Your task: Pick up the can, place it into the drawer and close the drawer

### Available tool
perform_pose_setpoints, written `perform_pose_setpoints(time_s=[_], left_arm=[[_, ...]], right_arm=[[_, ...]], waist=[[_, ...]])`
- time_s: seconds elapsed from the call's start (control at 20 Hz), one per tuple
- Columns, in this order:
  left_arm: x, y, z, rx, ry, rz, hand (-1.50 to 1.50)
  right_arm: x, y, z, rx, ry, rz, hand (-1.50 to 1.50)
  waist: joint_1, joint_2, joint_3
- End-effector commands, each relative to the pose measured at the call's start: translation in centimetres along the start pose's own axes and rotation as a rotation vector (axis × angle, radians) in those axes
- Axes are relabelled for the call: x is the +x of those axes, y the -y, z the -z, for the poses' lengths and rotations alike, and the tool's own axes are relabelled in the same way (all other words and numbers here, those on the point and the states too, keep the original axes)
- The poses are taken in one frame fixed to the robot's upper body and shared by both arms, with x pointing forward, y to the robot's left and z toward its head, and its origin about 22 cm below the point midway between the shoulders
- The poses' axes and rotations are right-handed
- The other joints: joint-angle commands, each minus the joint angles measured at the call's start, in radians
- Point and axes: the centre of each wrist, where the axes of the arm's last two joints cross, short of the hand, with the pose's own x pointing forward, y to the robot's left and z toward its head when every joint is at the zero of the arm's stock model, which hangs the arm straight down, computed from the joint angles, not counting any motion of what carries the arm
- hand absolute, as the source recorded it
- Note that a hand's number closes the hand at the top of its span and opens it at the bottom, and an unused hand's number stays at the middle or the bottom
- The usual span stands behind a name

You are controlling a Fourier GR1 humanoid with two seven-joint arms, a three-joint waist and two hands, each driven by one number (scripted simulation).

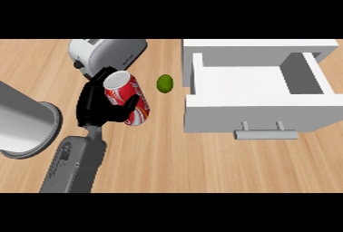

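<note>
Your hand (100,105) is curled round the can (127,98), thumb across its front and fingers behind it, so the can is held, not merely touched. It sits left of centre in the head view, well apart from the drawer (258,93).

Look at how the can lies: its long axis runs from upper left to lower right, tilted rather than upright. The silver top faces up and to the left, toward the toaster (107,52); the base points down and to the right. You cannot tell from this view whether the base touches the tabletop (201,163).

This hand comes in at the lower left on a grey forearm (75,165), so it is the left one. A large grey cylinder (23,120) at the left edge is too near to identify (treat it as unknown). The right hand does not show.

The drawer stands pulled out at the right, its white box facing up and its handle (264,133) on the near front. A lime (164,83) lies on the tabletop between the can and the drawer, touching neither.
</note>
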Motion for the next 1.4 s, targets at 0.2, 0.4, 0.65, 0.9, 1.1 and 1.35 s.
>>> perform_pose_setpoints(time_s=[0.2, 0.4, 0.65, 0.9, 1.1, 1.35], left_arm=[[5.1, 5.2, 2.3, -0.025, 0.031, 0.027, 1.50], [6.8, 7.5, 4.1, -0.029, 0.047, 0.042, 1.50], [7.5, 10.2, 4.8, -0.051, 0.047, 0.057, 1.50], [9.2, 14.0, 6.8, -0.047, 0.078, 0.077, 1.50], [9.4, 15.3, 8.1, -0.044, 0.026, 0.066, 1.50], [10.5, 17.7, 9.2, -0.036, 0.053, 0.069, 1.50]], right_arm=[[0.5, 0.4, 0.4, 0.000, 0.007, -0.012, -1.50], [0.1, -0.7, 0.0, 0.006, -0.006, -0.003, -1.50], [0.0, -0.5, 0.2, -0.005, -0.024, -0.009, -1.50], [-0.4, -0.1, 0.4, 0.002, -0.010, -0.004, -1.50], [0.7, -0.9, 1.2, 0.010, 0.003, 0.007, -1.50], [-1.1, 0.2, 2.1, 0.024, 0.001, 0.013, -1.50]], waist=[[-0.003, 0.001, 0.000], [-0.007, 0.001, 0.000], [-0.007, 0.002, 0.000], [-0.017, 0.004, 0.000], [-0.015, 0.005, 0.000], [-0.016, 0.005, 0.000]])
